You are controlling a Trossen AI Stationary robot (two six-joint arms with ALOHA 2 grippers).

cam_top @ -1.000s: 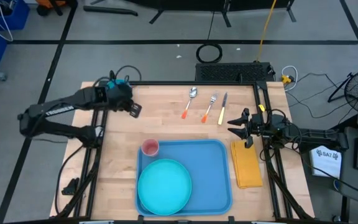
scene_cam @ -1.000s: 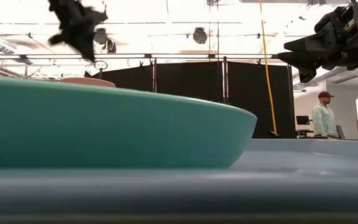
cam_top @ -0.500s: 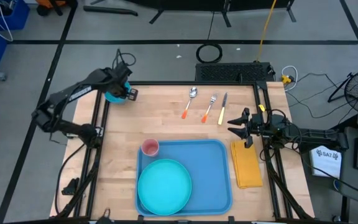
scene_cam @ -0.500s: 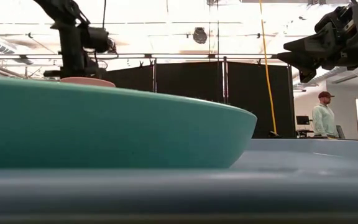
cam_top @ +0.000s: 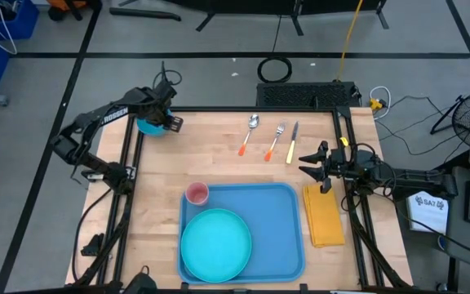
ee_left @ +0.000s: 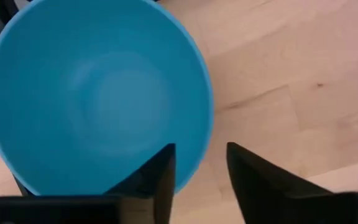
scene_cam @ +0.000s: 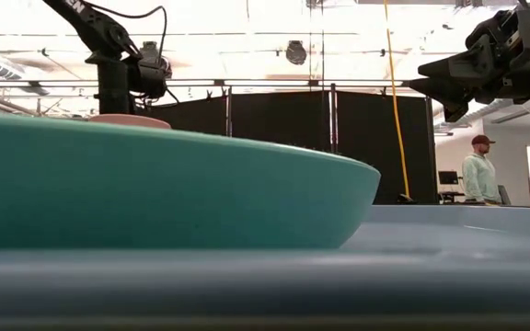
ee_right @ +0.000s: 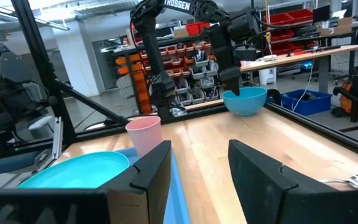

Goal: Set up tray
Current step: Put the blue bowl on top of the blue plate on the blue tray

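The tray [cam_top: 288, 229] lies at the near middle of the table [cam_top: 210, 155], long side across. A teal plate [cam_top: 215, 243] sits inside it on its left half, and a pink cup [cam_top: 197, 193] stands in the tray's far left corner. A yellow napkin [cam_top: 324, 214] lies on the wood just beside the tray's right rim.

The left gripper [ee_left: 197, 171] is at the table's far left corner, over a blue bowl [cam_top: 148, 126]. In the left wrist view its fingers [ee_left: 160, 174] stand apart, straddling the bowl's rim, one inside the bowl and one outside; whether either finger touches the rim is hard to say.

The right gripper [cam_top: 308, 164] hovers above the far end of the napkin, off the table surface, pointing left. Its fingers [ee_right: 148, 171] are spread with nothing between them.

At the far middle of the table lie a spoon [cam_top: 249, 133], a fork [cam_top: 277, 139] and a knife [cam_top: 293, 141], side by side, well apart from the tray.

In the low view two people [scene_cam: 479, 170] stand in the room behind.
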